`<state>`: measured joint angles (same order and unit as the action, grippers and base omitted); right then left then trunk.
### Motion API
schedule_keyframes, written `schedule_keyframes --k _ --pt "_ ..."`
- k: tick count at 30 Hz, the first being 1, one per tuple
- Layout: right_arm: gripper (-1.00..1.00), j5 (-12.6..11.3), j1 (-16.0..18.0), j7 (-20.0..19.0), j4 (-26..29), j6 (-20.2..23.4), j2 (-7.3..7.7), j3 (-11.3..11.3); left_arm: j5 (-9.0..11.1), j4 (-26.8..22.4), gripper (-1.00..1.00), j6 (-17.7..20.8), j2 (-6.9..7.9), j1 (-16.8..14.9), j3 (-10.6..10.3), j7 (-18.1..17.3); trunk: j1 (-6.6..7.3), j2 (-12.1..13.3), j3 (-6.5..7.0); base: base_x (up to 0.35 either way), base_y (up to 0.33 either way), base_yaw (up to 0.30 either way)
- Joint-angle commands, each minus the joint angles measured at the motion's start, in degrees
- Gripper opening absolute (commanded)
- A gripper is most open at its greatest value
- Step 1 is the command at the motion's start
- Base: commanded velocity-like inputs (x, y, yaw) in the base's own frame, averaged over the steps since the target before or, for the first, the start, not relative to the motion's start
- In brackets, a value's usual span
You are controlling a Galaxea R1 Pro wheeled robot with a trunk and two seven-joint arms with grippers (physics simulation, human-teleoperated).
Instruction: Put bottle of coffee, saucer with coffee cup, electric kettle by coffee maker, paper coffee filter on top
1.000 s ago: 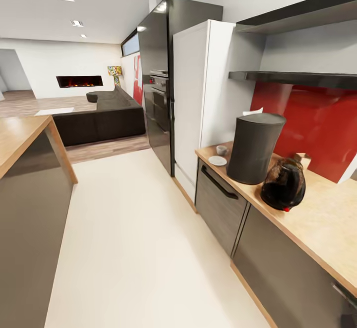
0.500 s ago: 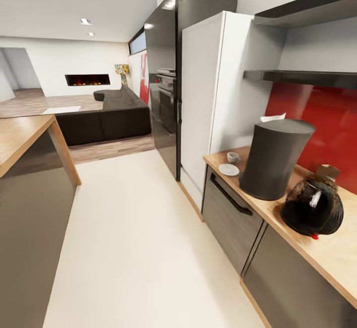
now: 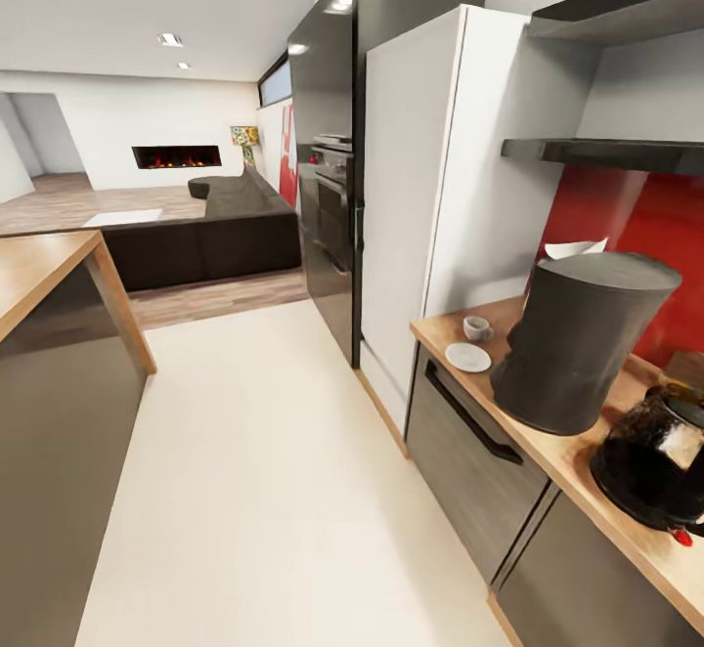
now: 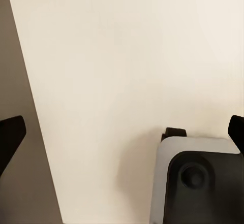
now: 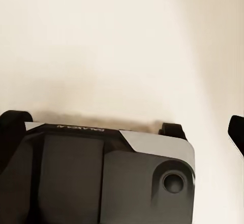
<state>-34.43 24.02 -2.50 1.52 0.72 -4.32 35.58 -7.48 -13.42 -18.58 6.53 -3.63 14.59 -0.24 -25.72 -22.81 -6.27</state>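
Both hands hang spread wide over pale floor [image 4: 127,56], the left hand [image 4: 122,127] and right hand [image 5: 122,122] grasping nothing. Head view alone shows the bench [image 3: 572,456] at four o'clock, carrying saucer [image 3: 468,357], coffee cup [image 3: 477,328] and electric kettle [image 3: 653,461].

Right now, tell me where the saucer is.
In the head view, the saucer lies at the right on the countertop, beside the cup, left of the dark cylinder.

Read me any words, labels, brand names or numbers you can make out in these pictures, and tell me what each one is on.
No text can be read with certainty.
Right wrist view: a short line of raised lettering on the robot's grey base housing, too blurred to read.
Head view: the coffee maker, the electric kettle and the colourful wall picture show no legible writing.
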Motion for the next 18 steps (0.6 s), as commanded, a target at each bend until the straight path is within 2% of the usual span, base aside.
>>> schedule_keyframes --k 1,10,18 --pt "1.00 -0.57 0.06 -0.14 -0.02 0.07 0.00 0.46 -0.60 0.06 1.00 -0.23 -0.02 -0.06 0.44 -0.03 -0.06 -0.11 -0.12 0.329 0.000 0.001" --pt "1.00 -0.57 0.06 -0.14 -0.08 0.07 0.01 0.46 -0.60 0.02 1.00 -0.26 -0.02 -0.06 0.44 -0.03 -0.06 -0.11 -0.12 0.329 0.039 0.000" --pt "1.00 -0.55 0.06 -0.14 -0.10 0.07 0.10 0.46 -0.60 0.03 1.00 -0.25 0.00 -0.06 0.44 -0.03 -0.06 -0.11 -0.12 0.306 0.157 0.000"
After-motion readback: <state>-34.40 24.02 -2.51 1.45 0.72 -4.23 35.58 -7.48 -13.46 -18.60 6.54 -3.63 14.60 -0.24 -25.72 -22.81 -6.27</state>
